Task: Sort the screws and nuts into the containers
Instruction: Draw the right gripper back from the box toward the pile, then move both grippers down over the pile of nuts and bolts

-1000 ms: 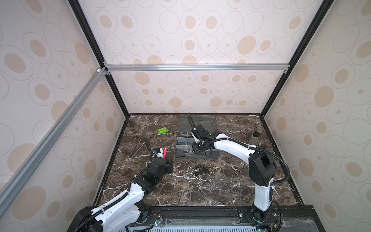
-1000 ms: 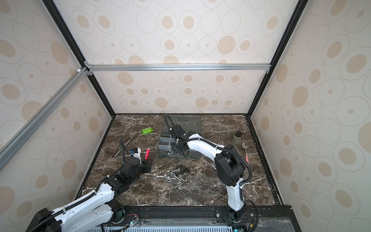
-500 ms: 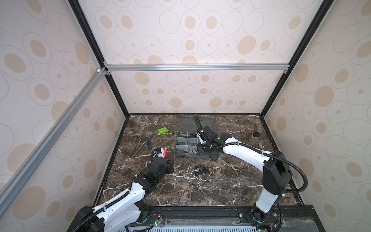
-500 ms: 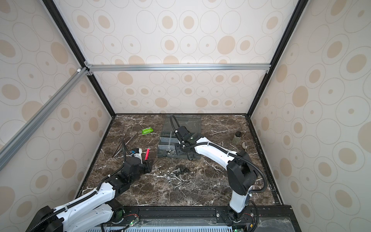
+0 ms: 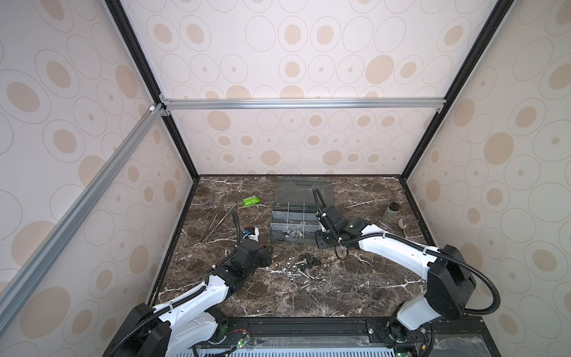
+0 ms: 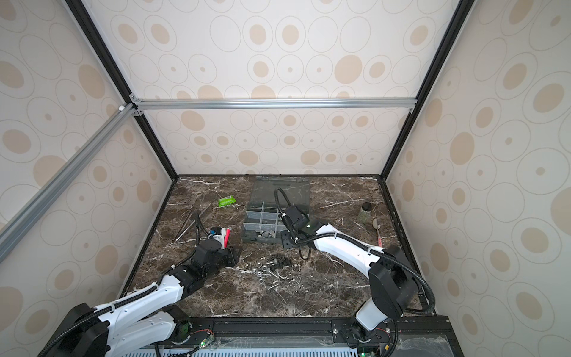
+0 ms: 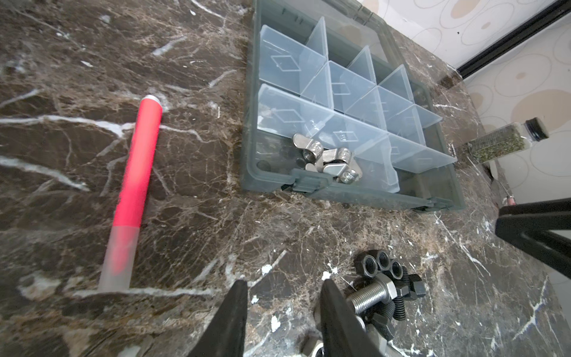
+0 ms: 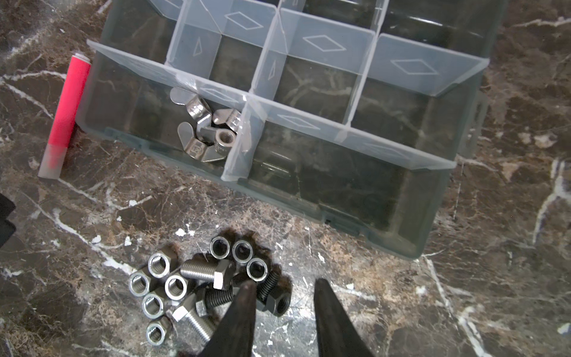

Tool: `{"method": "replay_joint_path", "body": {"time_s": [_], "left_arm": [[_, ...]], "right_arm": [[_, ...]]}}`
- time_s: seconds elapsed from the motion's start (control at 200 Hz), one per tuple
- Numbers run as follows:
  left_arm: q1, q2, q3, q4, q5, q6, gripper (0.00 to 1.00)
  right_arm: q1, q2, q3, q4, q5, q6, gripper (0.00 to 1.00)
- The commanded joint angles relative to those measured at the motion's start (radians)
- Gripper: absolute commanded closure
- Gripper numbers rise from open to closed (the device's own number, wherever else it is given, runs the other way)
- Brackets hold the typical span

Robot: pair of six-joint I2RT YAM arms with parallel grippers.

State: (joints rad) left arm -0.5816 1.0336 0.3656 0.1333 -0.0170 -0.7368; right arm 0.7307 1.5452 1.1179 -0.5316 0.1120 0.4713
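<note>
Loose screws [image 8: 204, 273] and nuts [image 8: 159, 265], silver and black, lie in one pile [image 5: 298, 270] on the marble in front of the grey organiser box [image 5: 293, 222]. The box's containers [image 8: 309, 210] stand open, and one front compartment holds several silver wing nuts [image 8: 207, 133], which also show in the left wrist view [image 7: 327, 157]. My left gripper [image 7: 284, 287] is open and empty, low at the pile's left edge [image 5: 268, 259]. My right gripper [image 8: 285, 282] is open and empty too, above the pile's right side, near the box's front right corner [image 5: 321, 245].
A red marker [image 7: 136, 185] lies left of the box. Farther left and back are metal tweezers [image 5: 216, 222] and a green packet [image 5: 251, 201]. A black-capped glass jar [image 5: 391, 211] and a spoon [image 5: 401, 224] sit at the right wall.
My right gripper has drawn back from over the box towards the front right, to just past the box's front edge. The left arm has barely moved.
</note>
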Motion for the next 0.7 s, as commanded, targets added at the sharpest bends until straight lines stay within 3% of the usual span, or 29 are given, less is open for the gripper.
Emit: {"method": "replay_joint_path", "body": {"time_s": [0.0,0.47,0.695], "left_arm": [[0.003,0.000,0.037,0.021,0.032,0.035,0.60],[-0.065,0.053,0.103,-0.044,0.104,0.157,0.61],[-0.127,0.118,0.119,-0.034,0.117,0.154,0.64]], "right_arm": [[-0.008,-0.044,-0.043,0.014,0.033,0.039,0.65],[-0.011,-0.142,-0.167,0.021,0.074,0.085,0.65],[-0.013,-0.206,-0.235,0.017,0.100,0.116,0.65]]}}
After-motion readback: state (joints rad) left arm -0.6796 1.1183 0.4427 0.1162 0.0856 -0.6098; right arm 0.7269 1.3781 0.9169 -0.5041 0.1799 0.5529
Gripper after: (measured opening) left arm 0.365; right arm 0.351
